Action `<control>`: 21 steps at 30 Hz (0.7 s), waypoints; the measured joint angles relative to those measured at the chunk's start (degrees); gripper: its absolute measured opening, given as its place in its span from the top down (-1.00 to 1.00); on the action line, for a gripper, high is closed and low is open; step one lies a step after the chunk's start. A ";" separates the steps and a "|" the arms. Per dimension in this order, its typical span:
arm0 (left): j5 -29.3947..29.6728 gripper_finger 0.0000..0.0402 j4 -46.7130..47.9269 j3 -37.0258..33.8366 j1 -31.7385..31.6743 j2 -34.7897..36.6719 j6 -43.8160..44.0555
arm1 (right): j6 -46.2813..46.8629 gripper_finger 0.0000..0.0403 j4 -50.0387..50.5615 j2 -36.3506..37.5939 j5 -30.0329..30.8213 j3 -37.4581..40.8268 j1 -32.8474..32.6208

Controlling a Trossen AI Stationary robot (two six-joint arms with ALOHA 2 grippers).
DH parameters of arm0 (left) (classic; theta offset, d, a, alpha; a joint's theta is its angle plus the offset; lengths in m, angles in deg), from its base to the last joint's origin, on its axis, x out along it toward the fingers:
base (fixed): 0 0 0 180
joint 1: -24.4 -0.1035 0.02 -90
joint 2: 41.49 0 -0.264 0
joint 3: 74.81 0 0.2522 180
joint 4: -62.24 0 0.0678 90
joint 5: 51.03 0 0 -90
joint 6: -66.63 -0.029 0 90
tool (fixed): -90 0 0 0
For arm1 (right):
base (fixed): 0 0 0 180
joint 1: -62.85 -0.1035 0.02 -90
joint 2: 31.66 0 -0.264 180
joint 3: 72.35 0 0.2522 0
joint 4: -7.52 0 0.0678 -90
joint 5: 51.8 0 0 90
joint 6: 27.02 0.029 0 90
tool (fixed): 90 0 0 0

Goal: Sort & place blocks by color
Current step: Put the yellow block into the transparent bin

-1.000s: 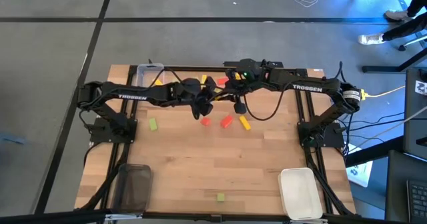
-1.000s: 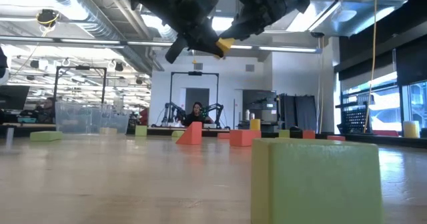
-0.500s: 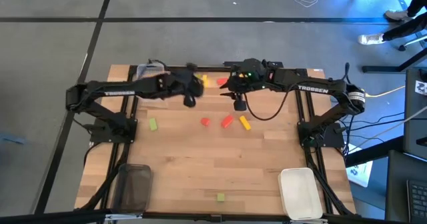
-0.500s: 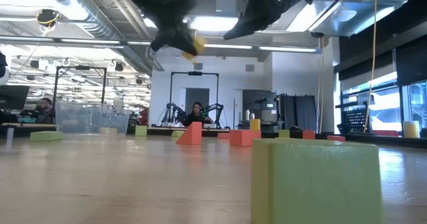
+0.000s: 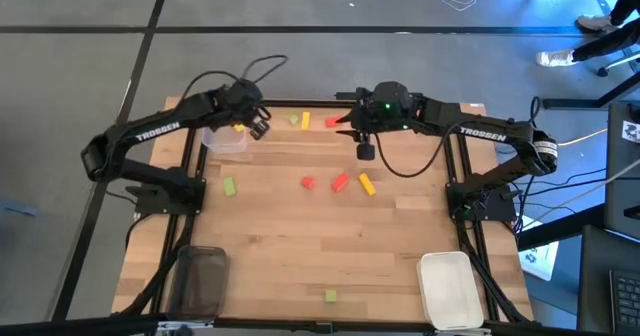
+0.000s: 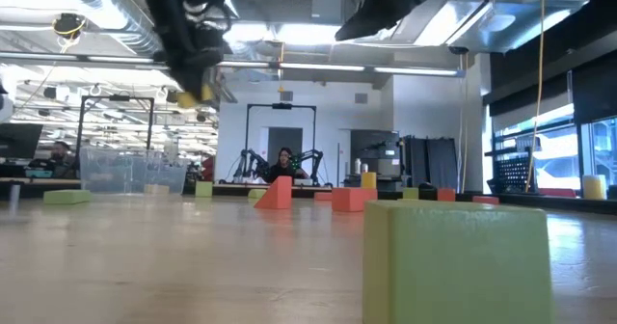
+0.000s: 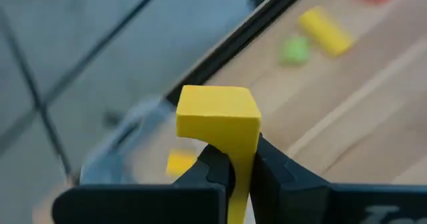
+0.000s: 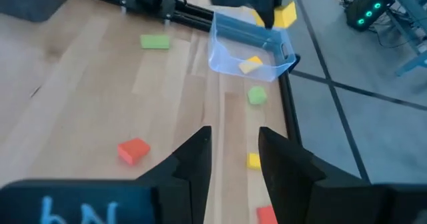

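Holding yellow block (image 7: 218, 114), left hand (image 5: 256, 126) above clear tray (image 5: 224, 141).

A clear tray (image 5: 224, 139) is set at the far left corner of the wooden table (image 5: 300, 246). A dark tray (image 5: 200, 281) and a white tray (image 5: 448, 288) are parked at the near corners, well apart.

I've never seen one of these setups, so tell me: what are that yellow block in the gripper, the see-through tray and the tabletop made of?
Yellow block: probably painted wood or plastic; matte, even colour, crisp edges.
Clear tray: likely thin plastic; transparent, glossy bluish walls.
Table: wood, looks like butcher block; visible plank strips and grain.
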 joint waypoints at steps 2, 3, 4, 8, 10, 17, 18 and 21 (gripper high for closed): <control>-0.07 0.91 4.34 -0.31 -2.56 -0.22 5.40 | 0.00 0.39 0.76 0.00 -0.07 0.00 0.00; -0.39 0.91 5.64 -0.73 -3.57 -0.48 7.82 | 0.02 0.39 1.01 0.00 -0.11 0.00 -0.02; -0.64 0.91 6.21 -1.34 -4.51 -0.73 10.06 | 0.02 0.39 1.17 -0.02 -0.11 0.00 0.00; -4.01 0.91 5.69 -6.53 -8.41 -0.80 15.05 | 0.00 0.39 1.55 -0.02 -0.07 0.00 0.02; -6.36 0.91 5.09 -9.53 -10.43 -0.83 16.86 | 0.01 0.39 1.59 -0.02 -0.09 0.00 0.02; -11.24 0.82 -1.30 -15.20 -13.17 -0.83 19.23 | -0.07 0.39 1.57 -0.02 -0.09 0.00 0.02; -11.04 0.79 -1.61 -15.31 -13.42 -0.83 19.21 | -0.07 0.39 1.55 -0.02 -0.09 0.00 0.02; -10.83 0.73 -1.90 -15.42 -13.72 -0.83 19.00 | -0.09 0.39 1.54 -0.02 -0.09 0.00 0.02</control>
